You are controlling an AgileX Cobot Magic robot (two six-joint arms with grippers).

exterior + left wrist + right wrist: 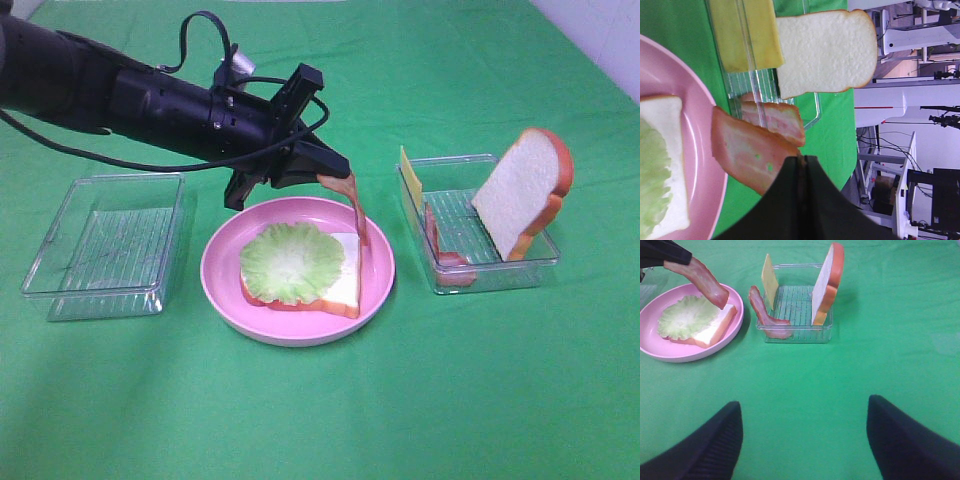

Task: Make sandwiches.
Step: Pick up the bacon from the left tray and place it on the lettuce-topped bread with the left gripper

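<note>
exterior high: left hand (335, 172) clamps bacon strip (358, 212) dangling over pink plate (222, 272), tip near the half-built sandwich (305, 285), bottom slice (345, 272) plus lettuce (280, 255) only | left wrist: pinch on bacon strip confirmed; cheese (765, 35), top slice (827, 50), second bacon (775, 120) wait in tray (811, 111) | right wrist: right hand (802, 437) spread wide, holding nothing, low over table (805, 375)

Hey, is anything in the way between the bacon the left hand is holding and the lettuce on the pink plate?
Nothing visible. The bacon strip hangs from the left hand over the plate, its lower end near the bread, right beside the lettuce.
</note>
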